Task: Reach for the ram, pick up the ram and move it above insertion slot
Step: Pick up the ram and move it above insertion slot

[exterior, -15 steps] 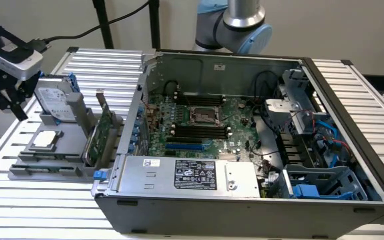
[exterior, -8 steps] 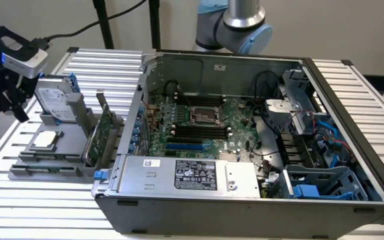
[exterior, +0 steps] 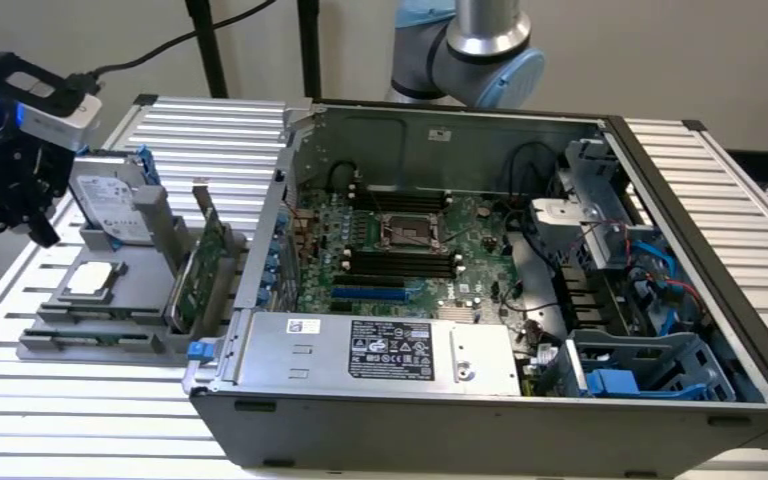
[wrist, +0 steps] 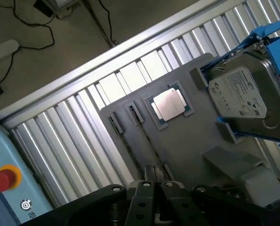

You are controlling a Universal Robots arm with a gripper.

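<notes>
Two fingers of the gripper are pressed shut, hanging over the gray tray. I make out the ram as a thin stick on edge in that tray, beside the processor chip.

Plain beige wall; slatted aluminium tabletop; black stand poles behind; dull floor, black cables trailing.
</notes>
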